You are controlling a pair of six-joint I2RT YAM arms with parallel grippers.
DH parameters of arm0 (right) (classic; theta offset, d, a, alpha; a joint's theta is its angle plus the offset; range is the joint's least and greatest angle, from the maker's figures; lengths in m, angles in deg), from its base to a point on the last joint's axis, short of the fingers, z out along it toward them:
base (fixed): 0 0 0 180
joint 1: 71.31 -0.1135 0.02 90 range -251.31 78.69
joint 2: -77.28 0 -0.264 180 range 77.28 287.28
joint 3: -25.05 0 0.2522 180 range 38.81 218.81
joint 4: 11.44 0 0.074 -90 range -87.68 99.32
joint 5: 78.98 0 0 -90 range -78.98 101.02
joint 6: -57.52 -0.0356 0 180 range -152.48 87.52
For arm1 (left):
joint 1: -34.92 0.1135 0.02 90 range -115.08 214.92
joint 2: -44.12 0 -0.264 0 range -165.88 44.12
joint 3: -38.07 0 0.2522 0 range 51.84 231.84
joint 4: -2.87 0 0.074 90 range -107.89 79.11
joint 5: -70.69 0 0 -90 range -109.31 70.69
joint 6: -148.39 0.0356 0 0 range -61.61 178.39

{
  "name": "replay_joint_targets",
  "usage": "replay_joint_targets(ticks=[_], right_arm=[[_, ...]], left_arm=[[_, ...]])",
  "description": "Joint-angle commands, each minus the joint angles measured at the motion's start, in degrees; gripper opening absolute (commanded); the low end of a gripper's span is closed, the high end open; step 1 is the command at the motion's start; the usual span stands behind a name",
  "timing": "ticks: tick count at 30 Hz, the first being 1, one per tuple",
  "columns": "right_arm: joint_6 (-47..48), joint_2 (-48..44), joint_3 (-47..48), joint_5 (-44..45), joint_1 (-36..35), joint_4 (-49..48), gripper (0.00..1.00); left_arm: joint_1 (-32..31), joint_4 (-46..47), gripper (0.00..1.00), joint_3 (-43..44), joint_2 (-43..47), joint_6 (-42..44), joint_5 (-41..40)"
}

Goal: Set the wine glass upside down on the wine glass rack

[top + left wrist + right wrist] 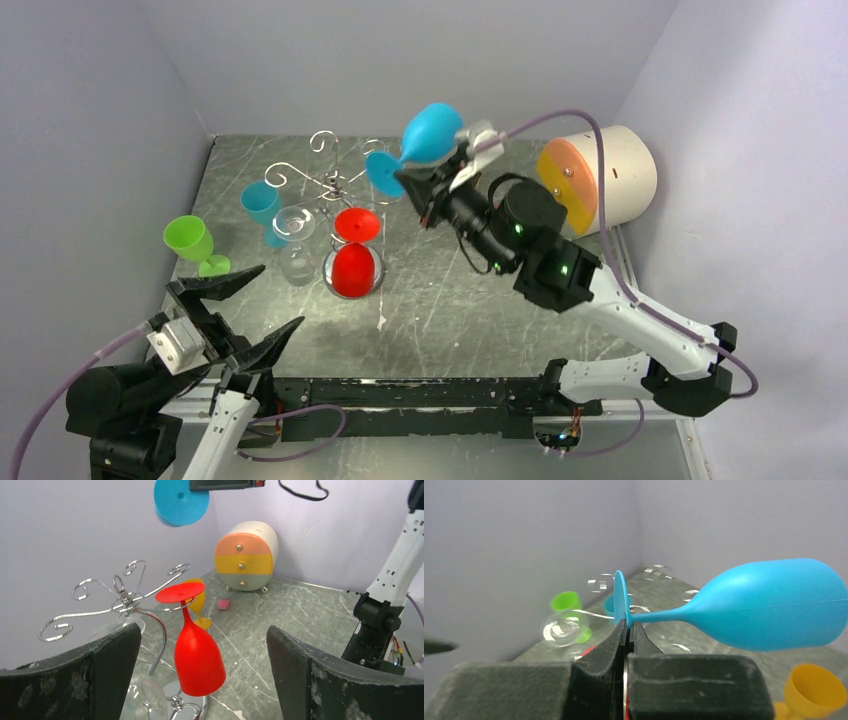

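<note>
The silver wine glass rack (337, 184) stands at mid-table, its scroll arms (95, 612) spreading from a central post. A red wine glass (198, 655) hangs upside down from one arm over the round base, its foot (357, 224) resting on the wire. A clear glass (295, 224) hangs beside it. My left gripper (281, 294) is open and a short way back from the red glass, touching nothing. My right gripper (628, 627) is shut on the foot rim of a blue wine glass (774, 610), held sideways in the air just right of the rack (432, 132).
A green glass (190, 240) and a teal glass (262, 205) stand upright left of the rack. A yellow glass (196, 602) and a small pink piece (223, 603) sit to the right of it. A rounded pastel drawer unit (600, 180) fills the back right corner. Walls close three sides.
</note>
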Motion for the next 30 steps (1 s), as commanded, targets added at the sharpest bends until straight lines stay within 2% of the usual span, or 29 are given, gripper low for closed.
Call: replay_joint_targets(ticks=[1,7,14,19,25,30], right_arm=[[-10.8,0.3,-0.6,-9.1,12.0,1.9,0.0],[-23.6,2.0,-2.7,-16.3,20.2,-0.3,0.0],[-39.9,2.1,-10.8,-22.7,27.7,-7.9,0.0],[-45.6,3.5,-11.4,-25.5,29.1,-8.8,0.0],[-51.7,3.5,-11.5,-23.0,29.1,-8.3,0.0],[-57.6,4.0,-11.5,-23.2,29.1,-7.1,0.0]], left_arm=[[0.7,-4.9,1.0,1.0,-1.0,-6.3,-7.9],[0.7,-8.8,1.0,0.1,-1.5,-10.2,-14.4],[0.7,-7.4,1.0,-4.0,0.4,-15.5,-18.6],[0.8,-6.1,0.99,-6.0,0.1,-16.5,-15.0],[0.8,-2.1,1.0,-10.6,3.3,-18.4,-13.4],[0.8,0.0,1.0,-13.6,6.9,-18.3,-15.4]])
